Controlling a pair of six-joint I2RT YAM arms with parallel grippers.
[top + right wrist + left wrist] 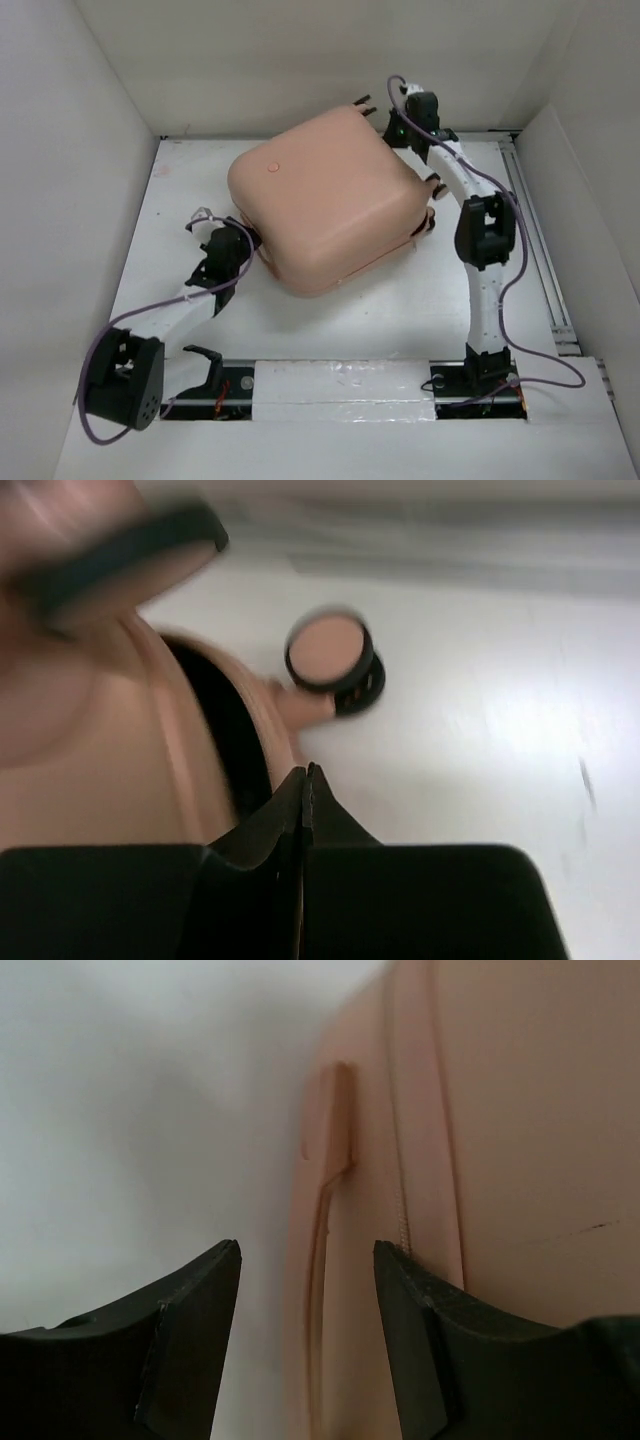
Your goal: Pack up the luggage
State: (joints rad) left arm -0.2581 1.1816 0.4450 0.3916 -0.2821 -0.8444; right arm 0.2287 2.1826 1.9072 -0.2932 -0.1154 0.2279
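The luggage (320, 205) is a pale salmon-pink hard-shell suitcase lying partly open on the white table. My left gripper (250, 243) is at its near-left side. In the left wrist view that gripper (305, 1250) is open, and the luggage shell (500, 1110) with a moulded ridge (335, 1130) fills the right side and runs between the fingers. My right gripper (392, 128) is at the far right corner of the luggage. In the right wrist view it (310, 772) is shut and empty, beside the luggage edge (90, 760) and a pink-and-black wheel (333, 660).
The table (400, 300) is boxed in by white walls on the left, back and right. A metal rail (535, 240) runs along the right edge. Another wheel (120, 555) shows blurred at the upper left of the right wrist view.
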